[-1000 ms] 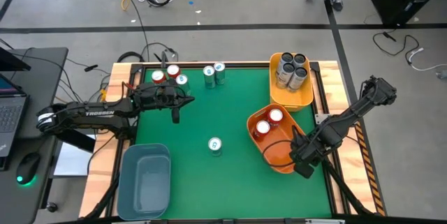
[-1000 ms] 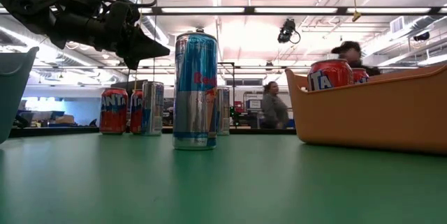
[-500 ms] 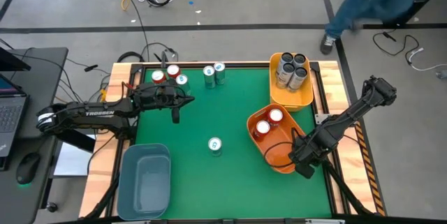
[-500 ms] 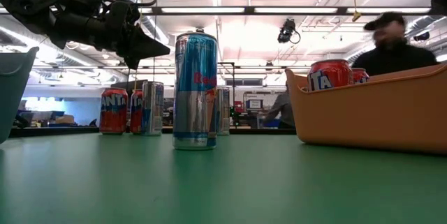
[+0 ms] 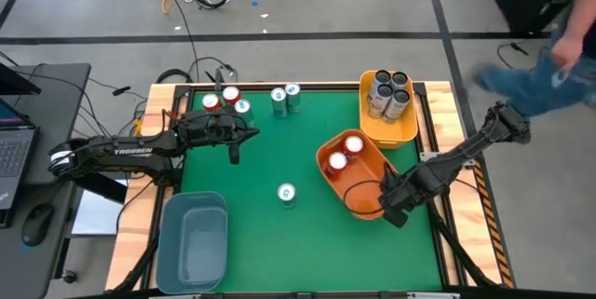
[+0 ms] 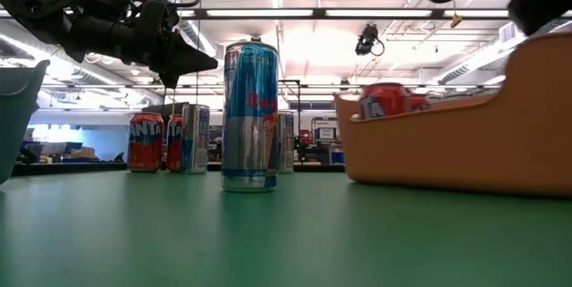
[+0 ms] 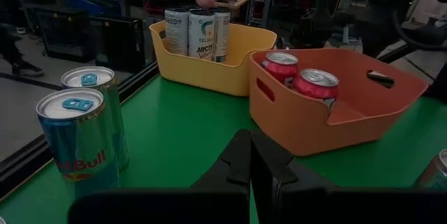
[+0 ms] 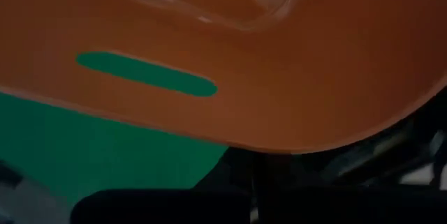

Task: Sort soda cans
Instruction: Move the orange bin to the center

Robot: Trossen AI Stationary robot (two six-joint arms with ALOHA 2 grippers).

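Note:
Two red soda cans (image 5: 345, 153) stand in the orange bin (image 5: 358, 192) at mid right. Several white cans (image 5: 388, 94) fill the yellow bin (image 5: 410, 131) behind it. One blue can (image 5: 287, 194) stands alone at mid table. More red cans (image 5: 221, 100) and blue cans (image 5: 286, 95) stand at the far left. My right gripper (image 5: 396, 210) is shut at the orange bin's near right end. My left gripper (image 5: 234, 156) hovers shut above the table beside the far-left cans, holding nothing. My right gripper points down, its shut fingers against the orange bin's near right end wall by the rim (image 8: 279, 144), next to the handle slot (image 8: 147, 74). The gripper's own body hides the touching spot. In the low view that end (image 6: 545, 63) stands on the table like the other end.
A blue-grey bin (image 5: 191, 243) sits at the near left corner with nothing in it. Wooden rails (image 5: 149, 150) edge the green table. A laptop and mouse lie on a desk at the left. A person (image 5: 549, 71) passes beyond the right edge.
My right gripper has gone down and toward the table's left edge. The orange bin has slid left and toward the far edge ahead of it, turned a little, and its near right end has stayed down on the table. The two red cans rode along. A person has walked past.

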